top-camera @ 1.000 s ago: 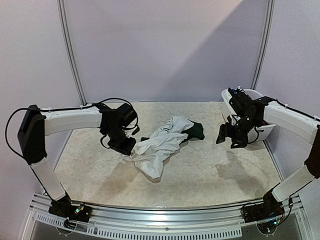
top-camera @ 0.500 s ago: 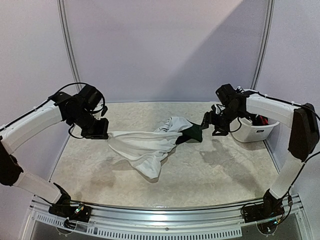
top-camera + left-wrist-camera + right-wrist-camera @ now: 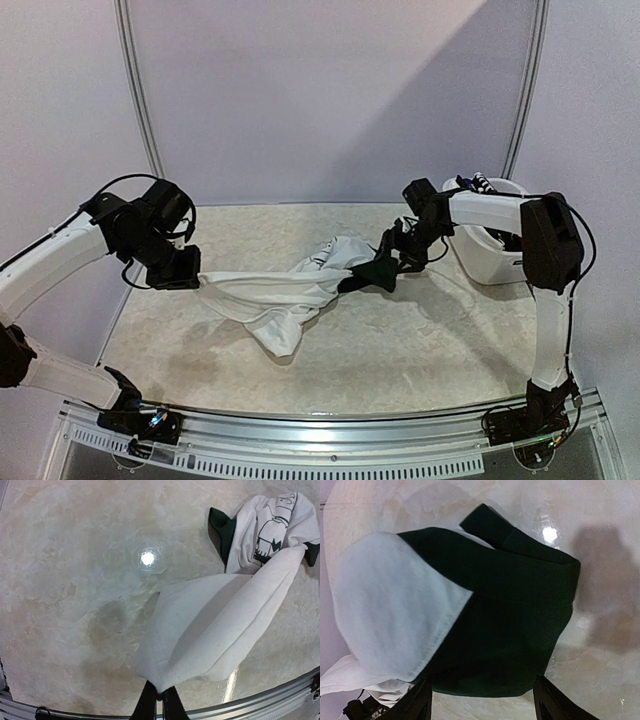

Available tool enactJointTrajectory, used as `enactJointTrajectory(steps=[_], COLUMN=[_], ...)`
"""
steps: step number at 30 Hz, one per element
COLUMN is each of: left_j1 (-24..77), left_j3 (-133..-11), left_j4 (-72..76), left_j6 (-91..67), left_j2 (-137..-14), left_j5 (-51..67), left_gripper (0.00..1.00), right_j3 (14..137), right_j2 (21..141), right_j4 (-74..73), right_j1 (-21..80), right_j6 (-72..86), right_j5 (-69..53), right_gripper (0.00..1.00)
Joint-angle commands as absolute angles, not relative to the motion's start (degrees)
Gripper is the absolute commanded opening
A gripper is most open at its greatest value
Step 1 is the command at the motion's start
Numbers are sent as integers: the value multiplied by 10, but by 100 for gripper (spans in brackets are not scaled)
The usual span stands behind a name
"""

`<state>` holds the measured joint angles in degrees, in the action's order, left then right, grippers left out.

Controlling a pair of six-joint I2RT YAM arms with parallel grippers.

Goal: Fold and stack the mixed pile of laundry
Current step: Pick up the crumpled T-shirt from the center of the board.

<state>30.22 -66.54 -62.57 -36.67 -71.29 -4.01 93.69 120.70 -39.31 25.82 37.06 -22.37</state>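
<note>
Mottled table [image 3: 450, 330], white T-shirt [image 3: 270, 295] stretched, perhaps knotted.

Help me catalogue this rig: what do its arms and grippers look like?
Left arm and right arm: white tubular links, black joints, thin black cables looping alongside. Left gripper and right gripper: black, two slim fingers each.

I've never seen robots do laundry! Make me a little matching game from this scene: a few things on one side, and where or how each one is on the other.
1. white T-shirt
2. dark green piece
3. white tub
4. left gripper

A. shut on a cloth edge
B. standing at the far right
C. under the open right gripper
D. stretched out, black print showing

Pairs: 1-D, 2-C, 3-B, 4-A.
</note>
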Motion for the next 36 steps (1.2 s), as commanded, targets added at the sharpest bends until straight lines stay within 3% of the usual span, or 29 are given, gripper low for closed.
enactJointTrajectory(steps=[1, 8, 13, 19, 22, 24, 36], left_j1=[294, 295, 294, 294, 294, 294, 293], left_j3=[-652, -636, -631, -633, -635, -640, -759], left_j4=[-638, -625, -624, -619, -613, -613, -692], left_j6=[-391, -415, -417, -415, -414, -411, -369], left_j2=[-703, -699, -699, -709, -712, -713, -711], left_j5=[-69, -70, -69, -68, -67, -68, -130], left_gripper=[0, 0, 0, 0, 0, 0, 0], right_j3=[928, 881, 874, 873, 876, 880, 984], right_j2=[1221, 1227, 1235, 1244, 1243, 1237, 1114], right_j4=[-415, -386, -364, -333, -321, -322, -450], right_j1=[259, 258, 255, 247, 244, 242, 240], right_j6=[343, 312, 307, 307, 309, 308, 300], right_j5=[-206, -238, -253, -281, -298, -302, -246], right_gripper=[70, 67, 58, 31, 9, 1, 0])
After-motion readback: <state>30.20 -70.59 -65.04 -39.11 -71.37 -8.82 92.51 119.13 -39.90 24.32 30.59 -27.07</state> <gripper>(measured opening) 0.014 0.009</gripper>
